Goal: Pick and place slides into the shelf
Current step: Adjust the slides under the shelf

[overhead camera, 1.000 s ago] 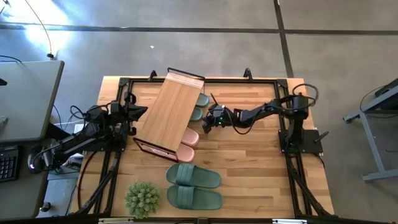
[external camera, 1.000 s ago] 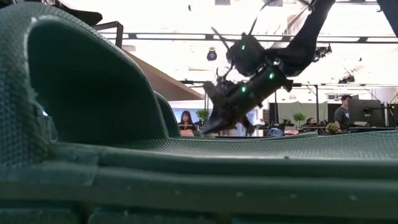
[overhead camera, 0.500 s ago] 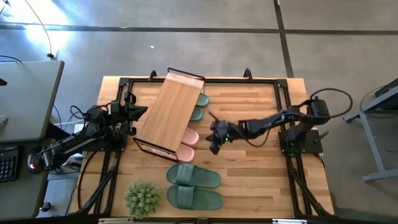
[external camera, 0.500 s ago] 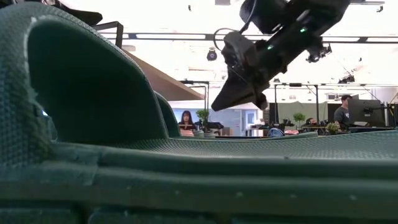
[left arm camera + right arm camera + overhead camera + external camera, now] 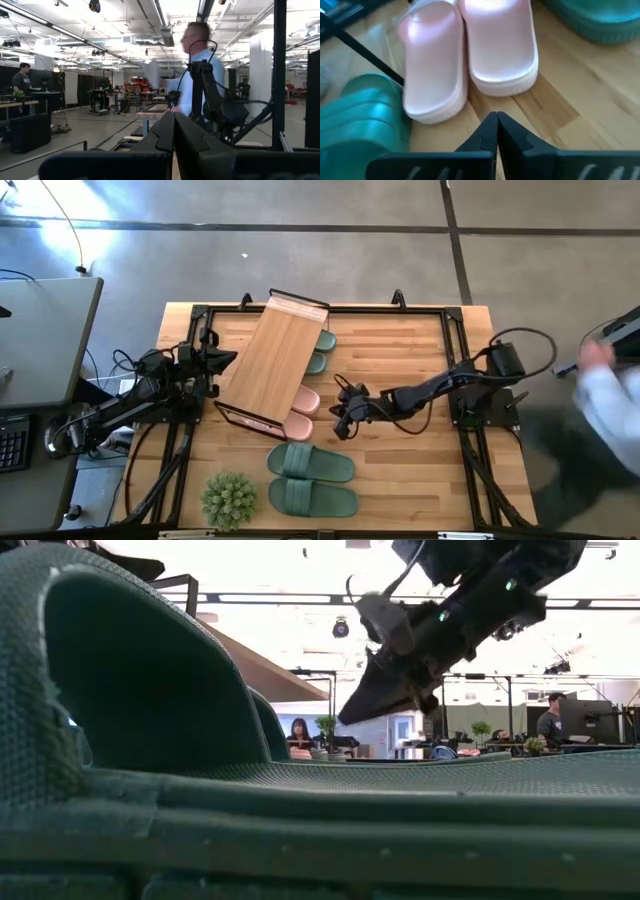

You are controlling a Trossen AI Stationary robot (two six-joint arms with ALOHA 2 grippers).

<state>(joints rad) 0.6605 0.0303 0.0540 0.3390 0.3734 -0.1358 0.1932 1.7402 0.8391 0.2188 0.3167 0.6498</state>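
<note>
The shelf (image 5: 272,362) stands slanted on the table's left half. A green pair of slides (image 5: 322,350) pokes out from under its far end and a pink pair (image 5: 304,406) from under its near end. Another green pair (image 5: 311,480) lies on the table near the front edge and fills the low view (image 5: 300,810). My right gripper (image 5: 339,421) hovers shut just right of the pink heels (image 5: 470,65), its tips (image 5: 496,119) pointing at them and touching nothing. My left gripper (image 5: 228,360) waits shut (image 5: 174,122) at the shelf's left side.
A spiky green plant ball (image 5: 228,500) sits at the near left corner. A black rail frame (image 5: 455,330) borders the tabletop. A person (image 5: 605,385) moves just past the table's right edge. Bare wood (image 5: 400,470) lies right of the green pair.
My right gripper has swung from beside the green slides at the shelf's far end toward the table's near edge, rising a little and rolling slightly, and stays shut. It now hangs off the pink heels. A person has come into view at the right.
</note>
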